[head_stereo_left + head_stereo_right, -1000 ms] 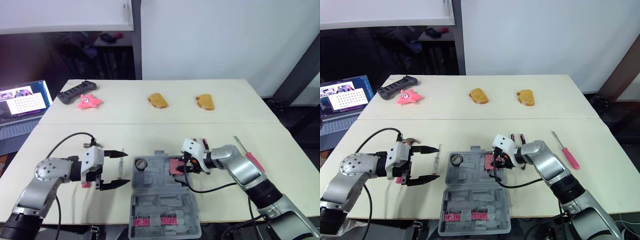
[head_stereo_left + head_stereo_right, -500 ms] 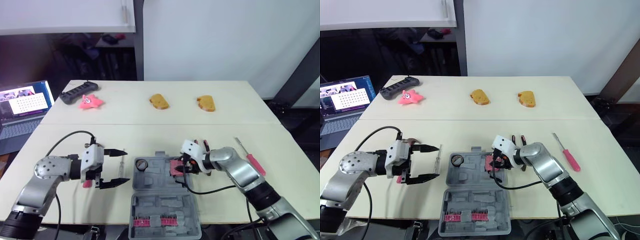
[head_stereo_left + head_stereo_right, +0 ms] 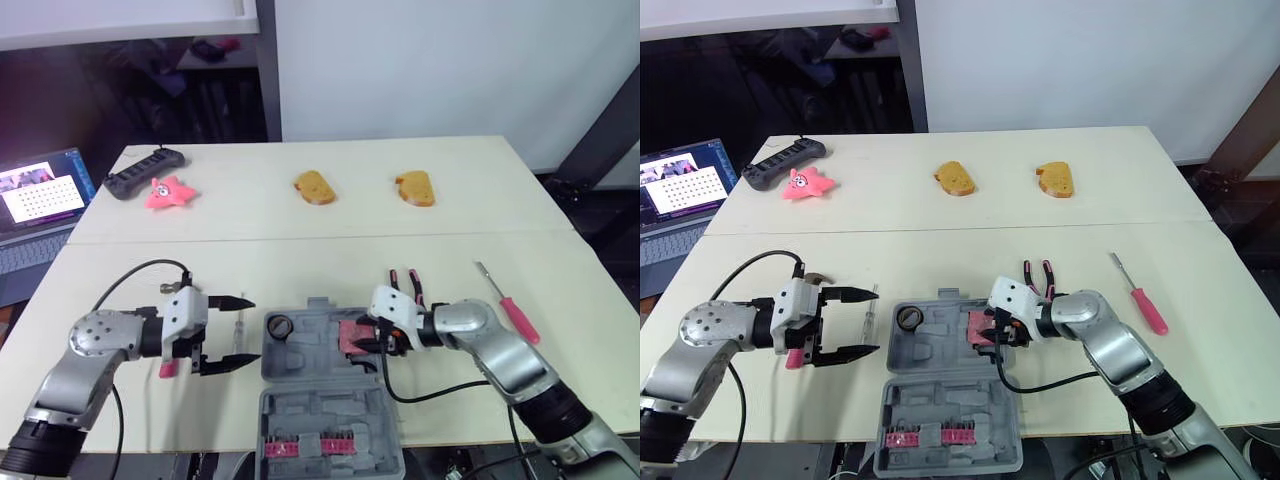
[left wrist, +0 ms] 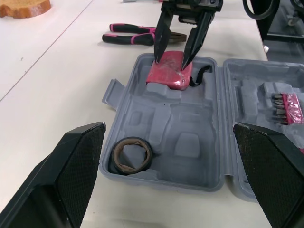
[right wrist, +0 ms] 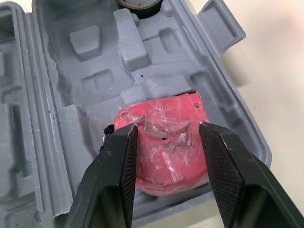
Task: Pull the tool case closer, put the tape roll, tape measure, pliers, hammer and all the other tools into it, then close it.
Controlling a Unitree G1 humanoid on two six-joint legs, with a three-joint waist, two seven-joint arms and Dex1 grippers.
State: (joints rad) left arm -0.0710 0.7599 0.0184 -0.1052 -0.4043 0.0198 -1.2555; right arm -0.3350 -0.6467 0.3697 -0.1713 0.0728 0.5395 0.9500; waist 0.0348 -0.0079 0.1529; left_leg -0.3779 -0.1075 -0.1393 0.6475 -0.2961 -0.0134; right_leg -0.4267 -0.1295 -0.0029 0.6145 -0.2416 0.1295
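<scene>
The grey tool case lies open at the table's front edge. In it are a tape roll and a pink tape measure. My right gripper holds the tape measure, fingers closed on its sides. To the left of the case my left gripper is open, and a small clear-handled tool lies between its fingers. A hammer's pink handle shows under that wrist. Pink-handled pliers lie just right of the case, with a pink screwdriver further right.
A row of pink bits sits in the case lid. Two bread-like pieces, a pink star toy and a black controller lie at the far side. A laptop stands off the table's left.
The camera has tilted, so the whole picture has shifted. Both grippers hold their places, the right one still on the tape measure.
</scene>
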